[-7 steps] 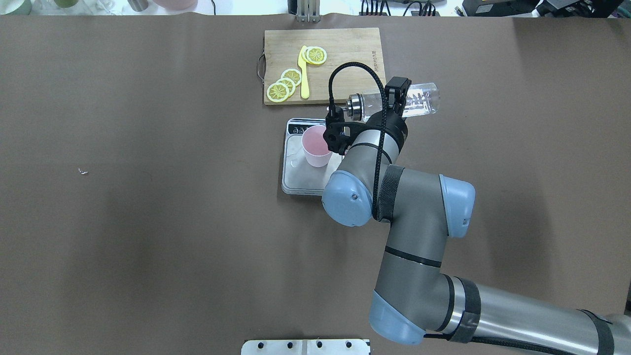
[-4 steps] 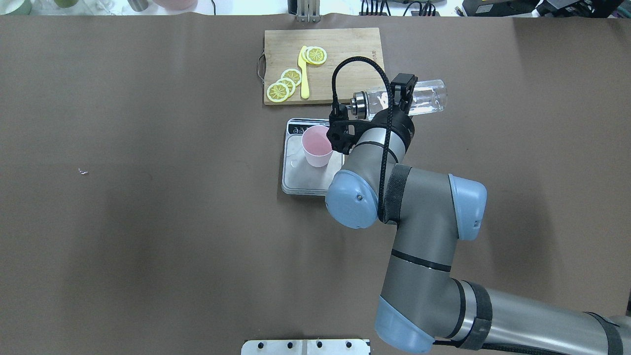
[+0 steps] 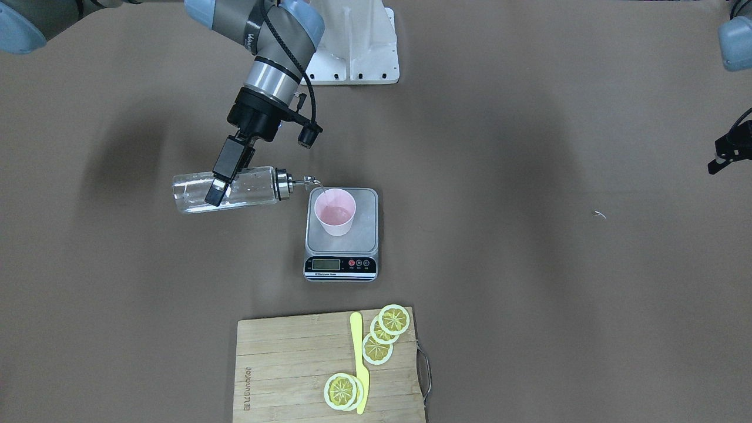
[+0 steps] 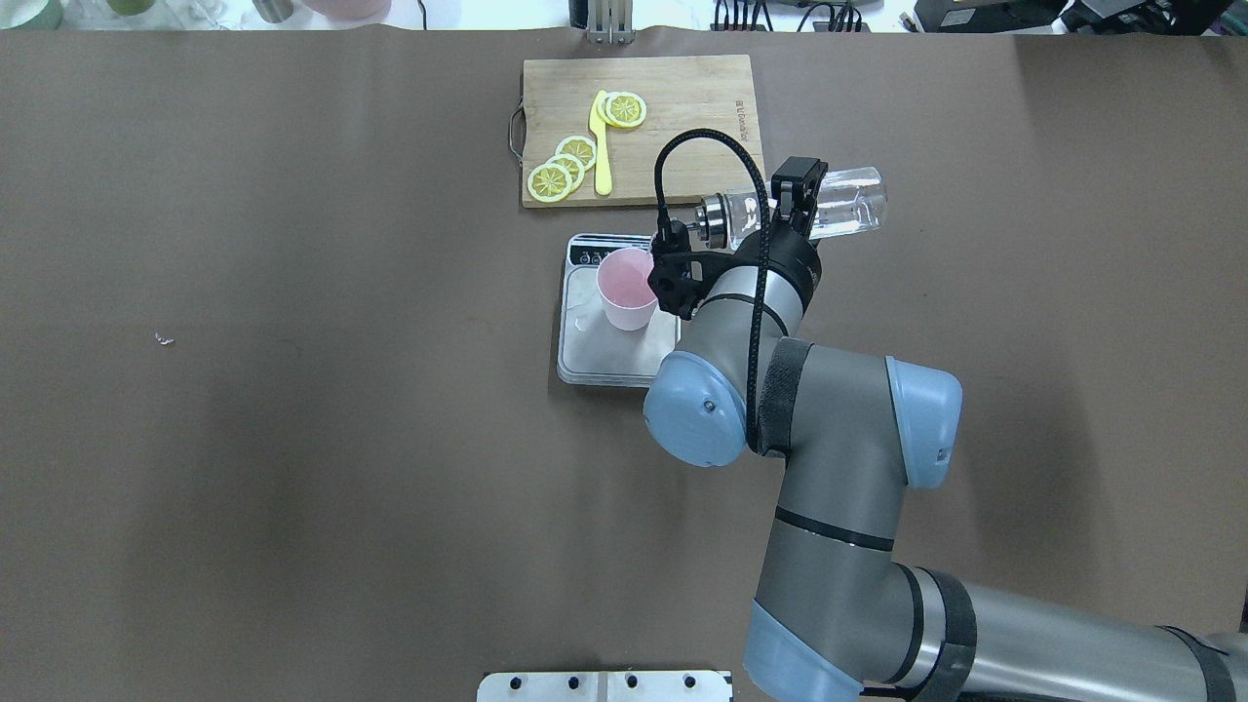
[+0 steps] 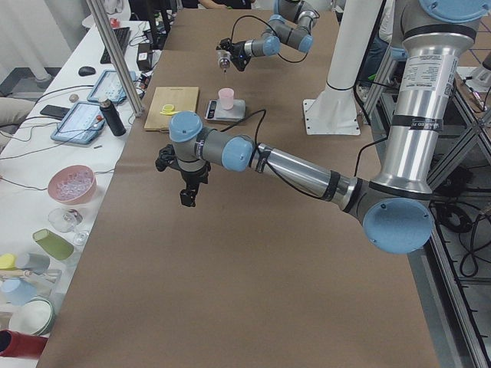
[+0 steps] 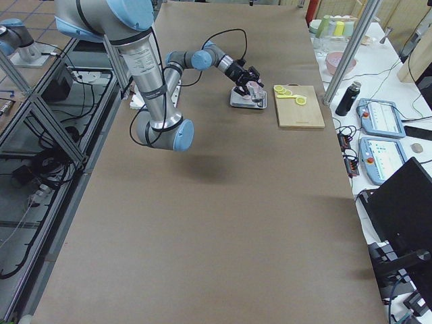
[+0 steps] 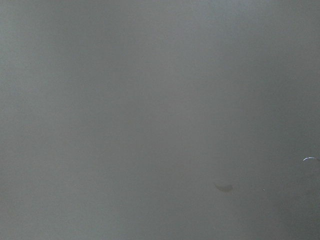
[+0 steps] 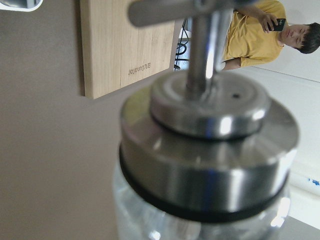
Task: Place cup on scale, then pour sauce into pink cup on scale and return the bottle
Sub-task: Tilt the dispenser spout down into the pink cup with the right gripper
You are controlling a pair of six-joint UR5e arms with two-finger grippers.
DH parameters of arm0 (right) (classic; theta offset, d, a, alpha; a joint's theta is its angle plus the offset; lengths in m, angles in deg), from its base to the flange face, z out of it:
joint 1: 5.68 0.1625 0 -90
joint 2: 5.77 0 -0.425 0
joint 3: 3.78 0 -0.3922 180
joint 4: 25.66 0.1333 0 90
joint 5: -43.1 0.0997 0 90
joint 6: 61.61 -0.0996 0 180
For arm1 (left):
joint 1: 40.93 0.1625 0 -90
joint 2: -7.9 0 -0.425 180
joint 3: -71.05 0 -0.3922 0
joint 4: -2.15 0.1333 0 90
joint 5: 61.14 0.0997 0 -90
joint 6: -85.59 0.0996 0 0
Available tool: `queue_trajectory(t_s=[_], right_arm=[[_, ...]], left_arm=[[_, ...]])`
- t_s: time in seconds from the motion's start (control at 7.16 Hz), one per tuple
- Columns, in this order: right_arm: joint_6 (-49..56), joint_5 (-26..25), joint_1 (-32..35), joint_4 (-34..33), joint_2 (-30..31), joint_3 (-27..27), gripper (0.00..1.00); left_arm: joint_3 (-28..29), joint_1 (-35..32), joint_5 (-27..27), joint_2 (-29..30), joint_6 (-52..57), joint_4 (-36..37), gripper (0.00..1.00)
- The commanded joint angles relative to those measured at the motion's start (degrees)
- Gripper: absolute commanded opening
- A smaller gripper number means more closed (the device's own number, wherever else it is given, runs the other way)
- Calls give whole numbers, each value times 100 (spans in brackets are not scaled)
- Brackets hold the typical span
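Observation:
The pale pink cup stands upright on the steel plate of the scale. My right gripper is shut on the clear glass bottle, which lies almost level above the table. Its metal spout reaches the cup's rim. The bottle's cap fills the right wrist view. My left gripper hangs over bare table far from the scale, and I cannot tell whether it is open or shut.
A wooden cutting board with lemon slices and a yellow knife lies just beyond the scale. A person in a yellow shirt shows behind the table. Bowls and cups sit on a side bench.
My right arm has shifted a little to the right, carrying the bottle with it. The bottle stays near level with its spout by the cup. Cup and scale have not moved.

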Motion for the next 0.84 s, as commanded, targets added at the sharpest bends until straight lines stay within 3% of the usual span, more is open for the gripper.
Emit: queue_trajectory(t_s=[0.0, 0.7], right_arm=[[-1, 2, -19, 4, -18, -34, 1], [192, 28, 95, 4, 8, -403, 1]], left_arm=[[0, -3, -6, -7, 0, -9, 97], [-9, -12, -6, 1, 0, 0, 97]])
